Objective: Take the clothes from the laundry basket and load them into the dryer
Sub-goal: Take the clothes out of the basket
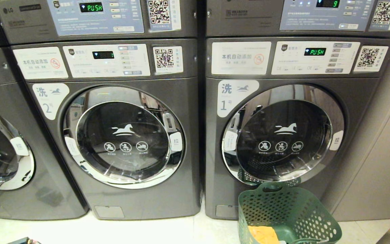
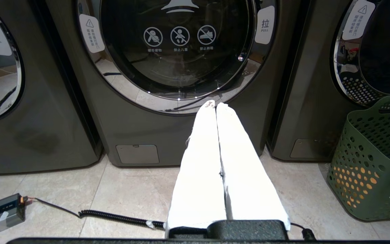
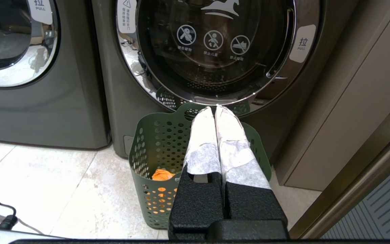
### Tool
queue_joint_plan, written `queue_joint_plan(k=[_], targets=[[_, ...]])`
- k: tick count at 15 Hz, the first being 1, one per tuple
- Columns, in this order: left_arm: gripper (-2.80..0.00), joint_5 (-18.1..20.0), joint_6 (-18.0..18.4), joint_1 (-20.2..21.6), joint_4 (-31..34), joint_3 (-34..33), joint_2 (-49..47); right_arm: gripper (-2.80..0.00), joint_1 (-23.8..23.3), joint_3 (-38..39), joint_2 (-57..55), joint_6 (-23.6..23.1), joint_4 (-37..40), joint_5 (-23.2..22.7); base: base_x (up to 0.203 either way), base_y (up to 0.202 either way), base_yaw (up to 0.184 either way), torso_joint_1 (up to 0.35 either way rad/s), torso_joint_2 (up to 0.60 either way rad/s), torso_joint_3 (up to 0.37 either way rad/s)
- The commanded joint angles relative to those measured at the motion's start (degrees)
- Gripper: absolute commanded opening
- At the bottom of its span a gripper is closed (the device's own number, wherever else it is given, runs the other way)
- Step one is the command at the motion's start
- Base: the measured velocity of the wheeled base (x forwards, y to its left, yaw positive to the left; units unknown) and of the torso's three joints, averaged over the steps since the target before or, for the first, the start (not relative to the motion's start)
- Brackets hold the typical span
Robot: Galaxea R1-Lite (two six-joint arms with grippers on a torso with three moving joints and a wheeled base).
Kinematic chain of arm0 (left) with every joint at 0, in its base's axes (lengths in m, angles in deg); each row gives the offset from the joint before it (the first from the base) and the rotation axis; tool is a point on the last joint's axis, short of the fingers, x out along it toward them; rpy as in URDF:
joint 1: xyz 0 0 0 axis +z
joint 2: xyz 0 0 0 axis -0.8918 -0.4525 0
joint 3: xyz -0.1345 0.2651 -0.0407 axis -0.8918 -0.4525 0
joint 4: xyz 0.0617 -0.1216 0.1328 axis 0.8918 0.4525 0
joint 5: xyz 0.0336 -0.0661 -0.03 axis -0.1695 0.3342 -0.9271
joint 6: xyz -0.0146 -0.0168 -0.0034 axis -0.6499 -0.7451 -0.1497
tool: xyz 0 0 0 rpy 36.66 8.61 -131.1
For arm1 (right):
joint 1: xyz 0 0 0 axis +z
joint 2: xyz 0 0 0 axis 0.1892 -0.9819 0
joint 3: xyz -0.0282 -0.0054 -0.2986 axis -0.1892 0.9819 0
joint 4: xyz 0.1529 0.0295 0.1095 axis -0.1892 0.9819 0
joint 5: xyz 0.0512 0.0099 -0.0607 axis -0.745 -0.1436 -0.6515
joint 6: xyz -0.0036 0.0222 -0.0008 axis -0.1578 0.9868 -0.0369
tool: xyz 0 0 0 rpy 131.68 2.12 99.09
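Both arms are level and low, aimed at the machines. The left gripper [image 2: 214, 105] points at the door of the machine marked 2 [image 1: 124, 135], jaws pressed together on nothing. The right gripper [image 3: 214, 108] also has its jaws closed and empty, held above the green laundry basket [image 3: 154, 142] standing on the floor against the machine marked 1 [image 1: 283, 135], whose door is closed. An orange garment [image 3: 161, 174] lies in the basket bottom, mostly hidden by the wall and the gripper; neither gripper appears in the head view.
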Motion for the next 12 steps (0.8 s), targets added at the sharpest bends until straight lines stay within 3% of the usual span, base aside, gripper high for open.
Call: queue_joint_plan(k=[1, 7, 12], targets=[[-2.80, 0.0, 0.1, 0.1, 0.0, -0.1, -0.1, -2.80, 0.0, 0.0, 0.0, 0.0, 0.0, 0.0, 0.000, 0.000, 0.000, 0.000, 0.00, 0.000], [-2.80, 0.0, 0.1, 0.1, 0.0, 0.0, -0.1, -2.80, 0.0, 0.0, 0.0, -0.1, 0.0, 0.0, 0.012, 0.000, 0.000, -0.001, 0.00, 0.001], [-2.80, 0.1, 0.4, 0.1, 0.1, -0.1, -0.1, -2.80, 0.0, 0.0, 0.0, -0.2, 0.0, 0.0, 0.156, 0.000, 0.000, 0.004, 0.00, 0.004]])
